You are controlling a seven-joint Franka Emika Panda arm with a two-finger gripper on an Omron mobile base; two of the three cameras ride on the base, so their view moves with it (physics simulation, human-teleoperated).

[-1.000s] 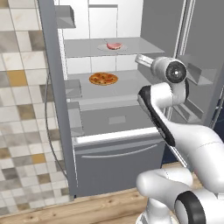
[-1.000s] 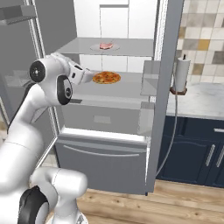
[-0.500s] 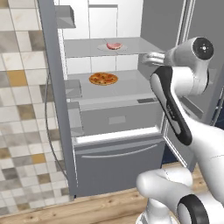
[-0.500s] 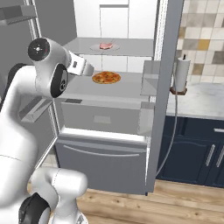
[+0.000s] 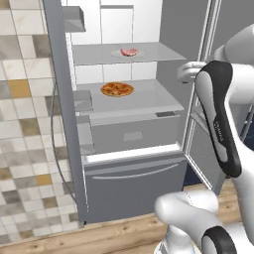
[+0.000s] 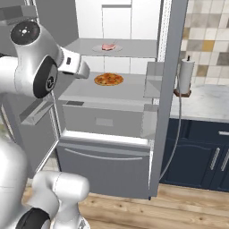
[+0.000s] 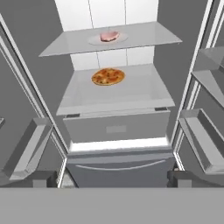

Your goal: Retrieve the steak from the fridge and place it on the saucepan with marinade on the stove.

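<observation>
Here the fridge point(image 5: 134, 163) stands with both doors swung wide, its white interior and grey shelves exposed; the steak point(image 5: 130, 52) lies on a pale plate point(image 7: 107, 39) on the upper shelf point(image 7: 144, 37), towards the back; the pizza point(image 5: 117, 89) rests on the shelf below, almost directly under the steak and well apart from it; a closed drawer front sits beneath that shelf. The arm point(image 6: 36, 67) is raised in front of the open compartment, level with the two shelves; the jaws are released, spread to their widest, and grasp nothing; in the hand view the two dark fingertips point(image 7: 43, 178) stand far apart, well short of the shelves. A paper towel roll point(image 6: 184, 77) stands on the table to the fridge's right.
</observation>
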